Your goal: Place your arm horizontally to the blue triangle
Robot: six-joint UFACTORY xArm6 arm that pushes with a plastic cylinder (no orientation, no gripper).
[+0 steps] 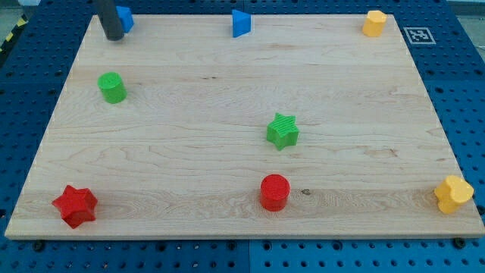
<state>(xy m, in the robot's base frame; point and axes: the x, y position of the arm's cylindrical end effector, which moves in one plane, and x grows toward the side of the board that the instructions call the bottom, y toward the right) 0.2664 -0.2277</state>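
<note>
Pale wood-grain board (227,174) on blue pegboard (470,91); my tip (114,36) bare, holding nothing, touching partly-hidden blue block (125,18), blue triangle (240,23) off to its right.

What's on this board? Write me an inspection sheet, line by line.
Surface: wooden board on a blue pegboard.
Job's things: blue triangle at the top edge, centre; my tip at the top left, level with it, touching or overlapping a second blue block.
Clutter: green cylinder, green star, red star, red cylinder, yellow block top right, yellow block bottom right.
Pincer: nothing seen.
Cables: nothing seen.
Surroundings: printed marker tag beyond the top right corner.
</note>
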